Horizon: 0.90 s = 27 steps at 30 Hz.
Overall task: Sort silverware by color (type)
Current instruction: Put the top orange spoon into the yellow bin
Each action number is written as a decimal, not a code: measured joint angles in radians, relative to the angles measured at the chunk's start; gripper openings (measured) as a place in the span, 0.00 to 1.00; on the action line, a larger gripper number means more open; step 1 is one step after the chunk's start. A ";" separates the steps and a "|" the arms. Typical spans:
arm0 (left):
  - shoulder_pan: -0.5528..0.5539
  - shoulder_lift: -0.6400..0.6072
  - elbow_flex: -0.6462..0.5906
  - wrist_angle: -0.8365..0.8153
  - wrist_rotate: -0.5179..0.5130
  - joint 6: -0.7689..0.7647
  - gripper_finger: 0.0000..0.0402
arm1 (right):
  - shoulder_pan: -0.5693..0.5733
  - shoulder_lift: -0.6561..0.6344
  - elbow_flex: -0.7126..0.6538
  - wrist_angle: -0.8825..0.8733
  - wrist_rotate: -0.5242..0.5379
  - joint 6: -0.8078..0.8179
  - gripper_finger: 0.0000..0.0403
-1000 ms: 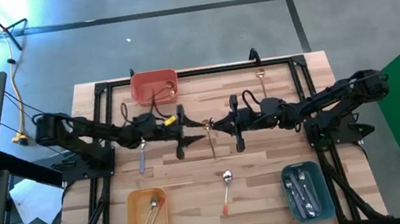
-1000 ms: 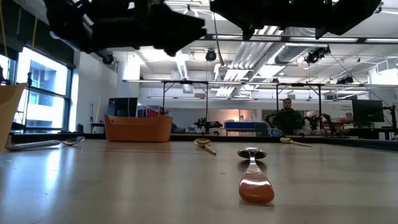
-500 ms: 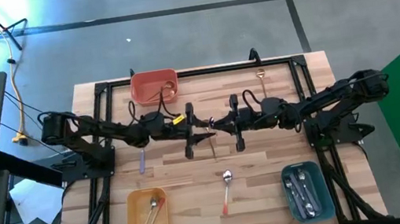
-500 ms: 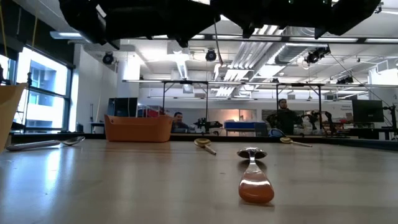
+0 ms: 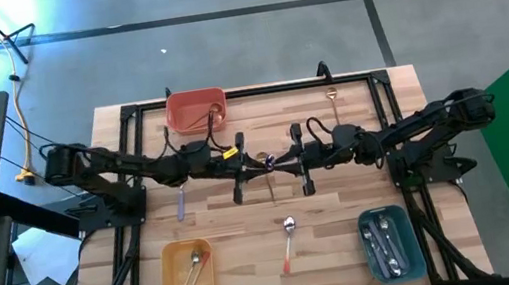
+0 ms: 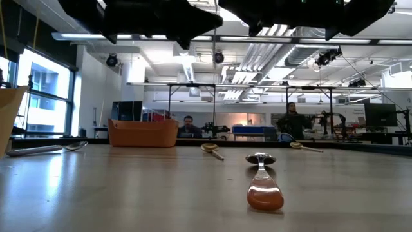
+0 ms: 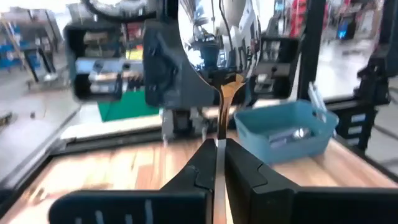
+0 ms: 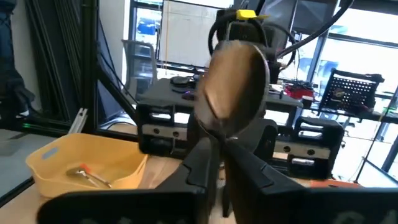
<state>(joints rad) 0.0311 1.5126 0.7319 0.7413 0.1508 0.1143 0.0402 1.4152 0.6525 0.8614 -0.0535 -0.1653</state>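
left gripper (image 5: 250,164) now closer to right gripper (image 5: 286,159), apparently sharing one spoon (image 5: 268,161)

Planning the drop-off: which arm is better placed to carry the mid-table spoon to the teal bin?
Right, probably. The teal bin sits on the right arm's side, and the right gripper has its jaws shut on the spoon. The left gripper would need to reach across.

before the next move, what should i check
1. Left tool shut on spoon: ok.
2. Right tool shut on a spoon too: ok.
3. Both tools on one same spoon: cannot tell.
4. Held spoon's handle colour: cannot tell.
5. Teal bin has room: ok.
6. No loose spoons left: not ok, gold spoon lies below the tools.
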 joint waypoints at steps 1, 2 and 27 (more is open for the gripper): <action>0.000 -0.021 0.000 -0.046 -0.006 0.001 0.01 | 0.000 -0.001 0.000 -0.001 0.007 -0.001 0.08; -0.004 -0.047 0.000 -0.100 -0.013 0.001 0.01 | 0.000 -0.001 0.000 -0.002 0.017 -0.008 0.11; -0.493 -0.487 0.143 -1.438 -0.479 -0.848 0.00 | -0.100 -0.001 0.000 -0.164 0.169 -0.125 0.02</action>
<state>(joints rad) -0.4617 1.0258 0.8748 -0.6967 -0.3284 -0.7336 -0.0596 1.4139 0.6521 0.6978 0.1150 -0.2899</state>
